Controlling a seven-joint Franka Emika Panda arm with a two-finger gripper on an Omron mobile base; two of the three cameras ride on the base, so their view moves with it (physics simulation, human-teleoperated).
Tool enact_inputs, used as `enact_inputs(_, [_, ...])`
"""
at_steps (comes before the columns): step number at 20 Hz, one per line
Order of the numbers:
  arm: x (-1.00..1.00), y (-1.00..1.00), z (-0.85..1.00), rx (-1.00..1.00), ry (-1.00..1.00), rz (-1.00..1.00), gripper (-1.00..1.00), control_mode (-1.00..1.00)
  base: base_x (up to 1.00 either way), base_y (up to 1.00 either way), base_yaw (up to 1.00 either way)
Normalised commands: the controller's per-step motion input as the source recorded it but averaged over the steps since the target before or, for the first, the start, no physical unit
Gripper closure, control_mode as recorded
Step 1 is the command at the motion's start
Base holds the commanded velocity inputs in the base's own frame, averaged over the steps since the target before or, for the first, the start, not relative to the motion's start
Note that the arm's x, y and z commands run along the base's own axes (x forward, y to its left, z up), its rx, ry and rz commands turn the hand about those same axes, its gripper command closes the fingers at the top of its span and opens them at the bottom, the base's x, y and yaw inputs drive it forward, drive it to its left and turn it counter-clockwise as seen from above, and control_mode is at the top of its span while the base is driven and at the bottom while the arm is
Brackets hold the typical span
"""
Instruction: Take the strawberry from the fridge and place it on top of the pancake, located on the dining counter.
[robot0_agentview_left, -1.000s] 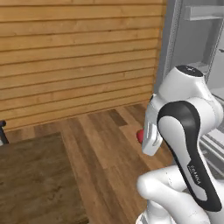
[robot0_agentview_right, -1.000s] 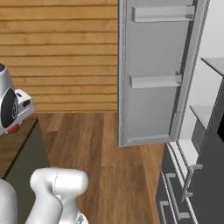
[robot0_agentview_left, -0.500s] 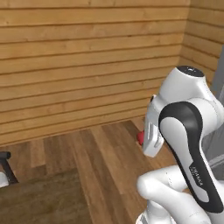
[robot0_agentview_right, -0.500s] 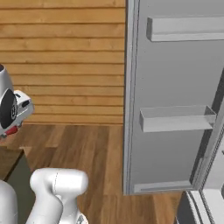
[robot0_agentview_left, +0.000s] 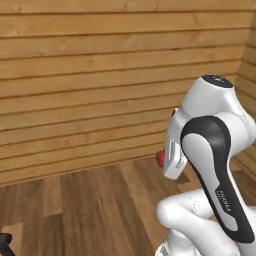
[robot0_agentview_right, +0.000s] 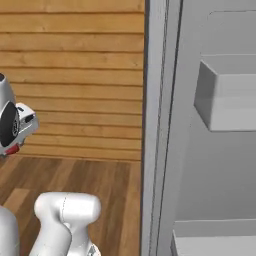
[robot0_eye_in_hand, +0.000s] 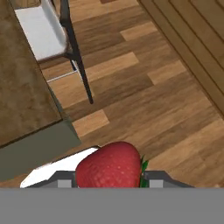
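The strawberry (robot0_eye_in_hand: 109, 166) is bright red with a green tip and sits between the fingers of my gripper (robot0_eye_in_hand: 109, 178), which is shut on it. In the left base view the strawberry (robot0_agentview_left: 161, 158) peeks out beside the hand, held close to the arm's white body. It also shows as a red speck (robot0_agentview_right: 12, 148) under the hand in the right base view. The dining counter (robot0_eye_in_hand: 22, 92), dark brown on a pale grey-green base, lies at the left of the hand view. The fridge's open grey door (robot0_agentview_right: 165, 125) with its shelf bins stands at the right. The pancake is out of view.
A chair with a white seat (robot0_eye_in_hand: 39, 26) and thin black legs stands by the counter's corner. Wooden plank floor (robot0_eye_in_hand: 144, 87) stretches below the hand. A wooden slat wall (robot0_agentview_left: 100, 75) runs across ahead. A dark object (robot0_agentview_left: 4, 243) pokes in at the left base view's bottom-left corner.
The base has turned, so both base views have swung: the fridge has slid out of the left view and its door looms larger on the right. The arm keeps its pose with the strawberry.
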Motion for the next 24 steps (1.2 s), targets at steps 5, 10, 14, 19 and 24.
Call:
enact_inputs(5, [0.0,0.0,0.0,0.0,0.0,0.0,1.0,1.0,1.0,0.0,0.21])
enact_inputs(10, [0.0,0.0,0.0,0.0,0.0,0.0,1.0,1.0,0.89,0.0,0.5])
enact_inputs(14, [0.0,0.0,0.0,0.0,0.0,0.0,1.0,1.0,0.51,0.0,0.66])
enact_inputs(19, [0.0,0.0,0.0,0.0,0.0,0.0,1.0,1.0,0.13,0.0,0.79])
enact_inputs(24, [0.0,0.0,0.0,0.0,0.0,0.0,1.0,1.0,0.0,-0.2,0.82])
